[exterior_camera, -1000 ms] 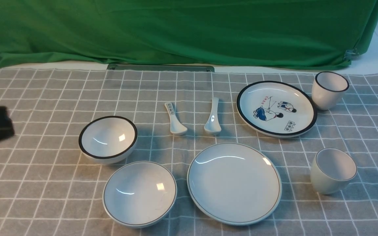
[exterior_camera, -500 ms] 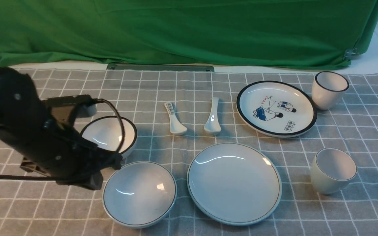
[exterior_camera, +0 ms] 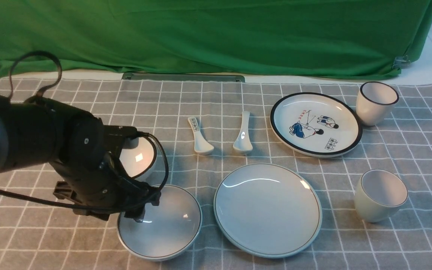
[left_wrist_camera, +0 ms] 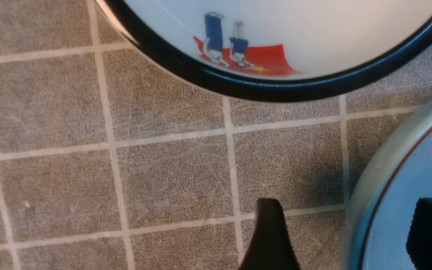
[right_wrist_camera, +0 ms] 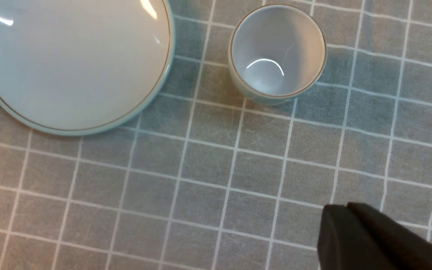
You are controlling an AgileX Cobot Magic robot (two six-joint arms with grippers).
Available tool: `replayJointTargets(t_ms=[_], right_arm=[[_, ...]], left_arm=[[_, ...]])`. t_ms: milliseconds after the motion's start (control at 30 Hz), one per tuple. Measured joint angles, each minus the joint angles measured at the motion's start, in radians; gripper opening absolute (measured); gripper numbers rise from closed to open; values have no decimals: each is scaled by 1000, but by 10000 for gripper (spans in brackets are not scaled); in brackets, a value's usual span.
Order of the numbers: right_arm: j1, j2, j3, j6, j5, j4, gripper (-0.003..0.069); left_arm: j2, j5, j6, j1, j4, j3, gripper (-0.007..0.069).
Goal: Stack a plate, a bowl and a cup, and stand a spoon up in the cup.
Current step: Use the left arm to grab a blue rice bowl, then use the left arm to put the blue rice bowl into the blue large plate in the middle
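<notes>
Straddling the left rim of the bowl (exterior_camera: 167, 228), the left gripper (exterior_camera: 141, 213) has its jaws spread. The left wrist view shows one finger (left_wrist_camera: 270, 240) outside the rim over the grey checked cloth (left_wrist_camera: 171, 176) and the other inside the bowl, a detail the arm hides in the front view. The bowl sits upright, mouth up. It is round with no long axis, shallow, and pale bluish-white with a thin dark rim line. Just beyond the outer jaw stands the deeper black-rimmed bowl (left_wrist_camera: 276, 45), and only the wrist view shows the small printed figures inside it. Past the inner jaw lies the plate (exterior_camera: 267, 210), near the bowl but apart, then the cup (exterior_camera: 381, 195). The spoon (exterior_camera: 243, 135) lies with its handle pointing away from the robot. The right gripper (right_wrist_camera: 347, 225) shows only in its own wrist view, near the cup, and its jaws are shut.
</notes>
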Motion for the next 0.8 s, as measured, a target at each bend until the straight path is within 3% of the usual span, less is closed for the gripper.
replayJointTargets(t_ms=[67, 133, 167, 233, 333, 467, 633, 800], right_arm=[[0, 0, 0, -6, -14, 0, 48], [0, 0, 0, -8, -24, 0, 52], [0, 0, 0, -8, -25, 0, 52], [0, 0, 0, -11, -28, 0, 53], [0, 0, 0, -27, -29, 0, 56], [0, 0, 0, -29, -31, 1, 64], [0, 0, 0, -29, -36, 1, 67], [0, 0, 0, -29, -39, 1, 70]], left_arm=[[26, 0, -11, 0, -27, 0, 448], [40, 2, -11, 0, -37, 0, 335], [41, 4, -11, 0, -39, -1, 321], [39, 45, -3, 0, -47, -17, 136], [-2, 112, 20, 0, -70, -59, 46], [-77, 164, 60, -7, -123, -118, 27], [-124, 120, 91, -66, -218, -219, 27], [37, 135, 95, -179, -245, -383, 27]])
